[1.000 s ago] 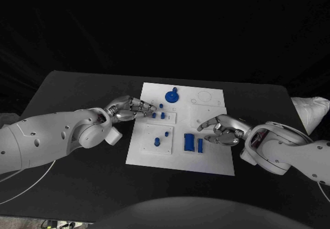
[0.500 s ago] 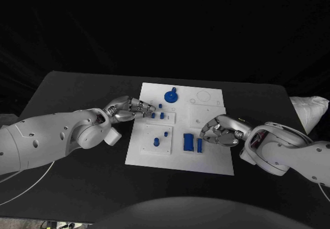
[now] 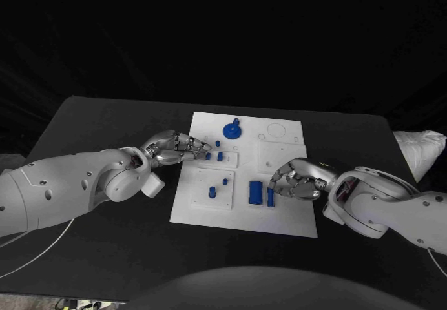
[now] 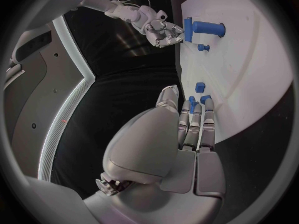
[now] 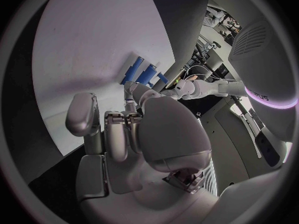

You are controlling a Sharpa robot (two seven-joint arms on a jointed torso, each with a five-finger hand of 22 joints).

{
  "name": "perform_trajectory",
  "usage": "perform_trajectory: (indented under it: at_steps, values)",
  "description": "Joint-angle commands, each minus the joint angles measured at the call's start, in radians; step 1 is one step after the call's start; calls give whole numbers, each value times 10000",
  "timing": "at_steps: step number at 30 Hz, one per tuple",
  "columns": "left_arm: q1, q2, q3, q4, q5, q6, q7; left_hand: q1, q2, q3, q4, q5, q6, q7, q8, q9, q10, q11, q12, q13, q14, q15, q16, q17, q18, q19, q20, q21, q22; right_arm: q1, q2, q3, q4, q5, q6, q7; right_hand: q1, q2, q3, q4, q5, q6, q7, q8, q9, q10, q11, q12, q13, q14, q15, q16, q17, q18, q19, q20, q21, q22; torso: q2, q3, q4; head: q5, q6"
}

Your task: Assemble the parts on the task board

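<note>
The white task board (image 3: 289,219) lies mid-table. My left hand (image 3: 177,147) hovers over the board's left edge, fingers (image 4: 198,119) stretched out with their tips above a small blue peg (image 4: 192,104); a firm grip on it cannot be made out. A second small peg (image 3: 219,155) stands just beside it. My right hand (image 3: 296,179) hovers over the board's right half, fingers curled in, with nothing seen in them. Its tips are next to the narrow blue bar (image 3: 271,196), which lies beside a wider blue block (image 3: 255,192). The same two blocks (image 5: 140,72) lie beyond the curled fingers (image 5: 115,129).
A round blue part with a knob (image 3: 233,132) sits near the board's far edge. Small blue pieces (image 3: 212,191) lie in the board's lower left panel. A white bundle (image 3: 415,152) lies at the table's right edge. Bare black table (image 3: 112,123) surrounds the board.
My right hand has drawn its outstretched finger in. The left hand has stayed where it was.
</note>
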Motion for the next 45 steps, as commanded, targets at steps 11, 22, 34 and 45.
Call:
perform_trajectory:
  at_steps: [11,22,34,45]
  values:
    - [-42,-14,-27,24,-38,207,-113,71,19,56,16,55,22,45,52,13,60,-29,-26,8,84,19,36,13,-100,19,20,30,-1,-106,94,-17,-47,-146,631,-375,36,73,-56,-30,-15,6,11,144,85,1042,103,-11,2631,828,63,-4,2091,1,-42,65,-126,1397,-7,-4,-11,30,0]
    - [-43,-96,-26,124,-62,-102,838,127,15,99,20,83,61,79,91,21,239,54,-1,15,410,107,247,49,-71,87,14,82,-17,-83,-238,-12,92,1039,-1674,1988,-254,71,-436,383,-911,-421,-161,119,38,1042,-162,-11,2631,756,-109,-99,1943,51,-142,-24,-355,1347,-66,1,-13,78,0]
    - [48,-418,-21,461,-137,-961,1671,-86,-73,10,162,24,181,59,185,36,728,118,19,7,857,153,431,44,46,305,14,253,-43,956,-662,-5,183,6635,-2398,5414,-1329,-309,-947,2648,-1518,126,-206,454,29,-933,-14,-2384,943,-1169,122,-2829,-1300,636,-2362,143,-4660,147,-665,63,-44,127,0]
    - [87,-614,-21,711,-24,-2144,2887,-3581,-296,-1292,128,-2940,-866,-680,-493,-205,-2088,-974,-2001,-138,-3405,-998,-2626,-421,-269,-2759,-443,-853,-2065,1257,-327,-12,-578,8980,823,5973,-2639,362,-3046,3155,-2417,-4826,-1278,-1934,-2179,-13619,474,-14091,-8746,-14050,1552,-15088,-11936,220,-13307,2227,-10946,-10609,-884,5,-196,38,0]
